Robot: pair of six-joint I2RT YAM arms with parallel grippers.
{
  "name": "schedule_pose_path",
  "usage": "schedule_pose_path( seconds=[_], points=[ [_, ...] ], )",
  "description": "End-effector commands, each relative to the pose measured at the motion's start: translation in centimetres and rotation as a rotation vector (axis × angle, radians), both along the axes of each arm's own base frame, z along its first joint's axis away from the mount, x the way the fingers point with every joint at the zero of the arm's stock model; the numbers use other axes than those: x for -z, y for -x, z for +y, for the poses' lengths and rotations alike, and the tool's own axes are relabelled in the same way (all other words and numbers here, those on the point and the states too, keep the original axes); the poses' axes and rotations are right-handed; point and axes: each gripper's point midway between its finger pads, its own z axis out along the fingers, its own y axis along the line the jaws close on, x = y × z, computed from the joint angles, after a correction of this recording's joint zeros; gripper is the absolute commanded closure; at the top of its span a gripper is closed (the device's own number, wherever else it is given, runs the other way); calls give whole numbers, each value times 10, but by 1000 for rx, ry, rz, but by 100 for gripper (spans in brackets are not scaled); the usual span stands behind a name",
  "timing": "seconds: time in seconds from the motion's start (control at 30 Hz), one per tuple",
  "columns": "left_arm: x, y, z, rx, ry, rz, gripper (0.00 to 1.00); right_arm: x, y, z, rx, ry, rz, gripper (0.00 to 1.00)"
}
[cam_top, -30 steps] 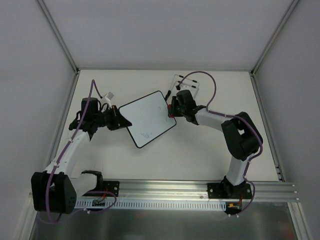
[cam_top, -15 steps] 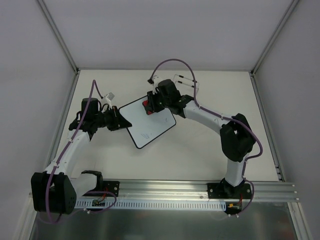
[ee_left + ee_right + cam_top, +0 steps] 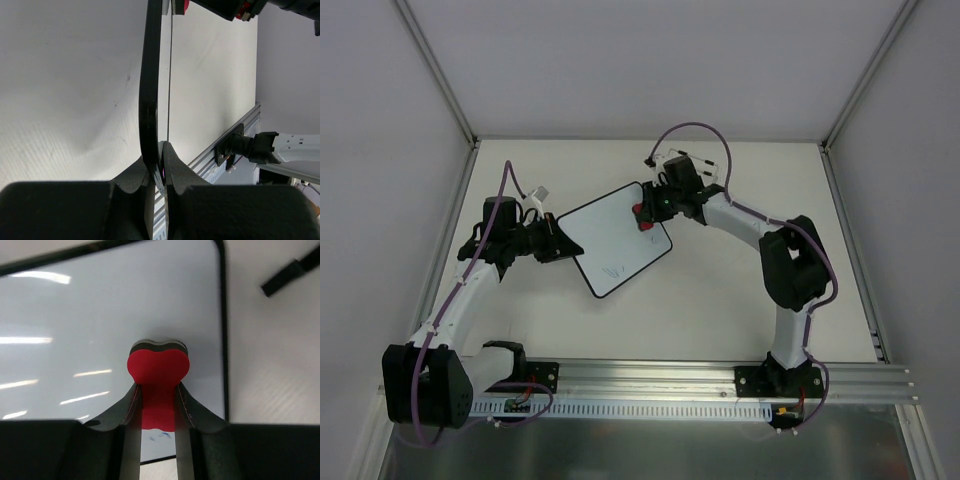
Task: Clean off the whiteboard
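Note:
The whiteboard [image 3: 610,235] lies tilted mid-table, with faint blue marks [image 3: 612,268] near its lower corner. My left gripper [image 3: 566,246] is shut on the board's left edge. The left wrist view shows that black frame [image 3: 151,75] edge-on, pinched between the fingers at my left gripper [image 3: 163,152]. My right gripper [image 3: 646,214] is shut on a red eraser [image 3: 642,212], which is pressed on the board near its right corner. The right wrist view shows the red eraser [image 3: 157,367] in my right gripper [image 3: 157,390] against the whiteboard [image 3: 90,315], with blue smudges [image 3: 162,435] below it.
A small clear stand with black parts [image 3: 698,168] sits behind the board's right corner. A black bar-shaped piece [image 3: 292,271] lies on the table beyond the board's edge. The metal rail [image 3: 650,385] runs along the near edge. Frame posts stand at the back corners.
My right gripper swept the eraser left across the board's upper part, then came back toward the right corner. The left gripper and the board have stayed put.

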Motion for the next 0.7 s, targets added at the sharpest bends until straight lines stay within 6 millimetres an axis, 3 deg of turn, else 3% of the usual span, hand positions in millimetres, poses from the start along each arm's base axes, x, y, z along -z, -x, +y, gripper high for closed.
schedule_pose_path(
  seconds=[0.0, 0.07, 0.2, 0.27, 0.3, 0.37, 0.4, 0.67],
  points=[
    [-11, 7, -6, 104, -16, -90, 100, 69, 19, -40, 51, 128, 169, 100],
    [-11, 6, -6, 102, -18, -93, 100, 80, 23, -53, 66, 138, 185, 100],
    [-13, 4, -6, 92, -17, -87, 100, 89, 43, -58, 53, 103, 195, 100],
    [-13, 3, -6, 88, -14, -80, 100, 75, 45, -47, 58, 19, 146, 100],
    [-13, 3, -6, 88, -13, -79, 100, 83, 61, -45, 45, 18, 161, 100],
    [-12, 3, -8, 91, -4, -64, 100, 72, 68, -33, 23, -15, 109, 100],
    [-13, 2, -7, 90, -2, -65, 100, 74, 80, -25, -7, -13, 101, 100],
    [-14, 6, -10, 94, 20, -50, 100, 33, 96, 37, -124, -161, 8, 100]
  ],
)
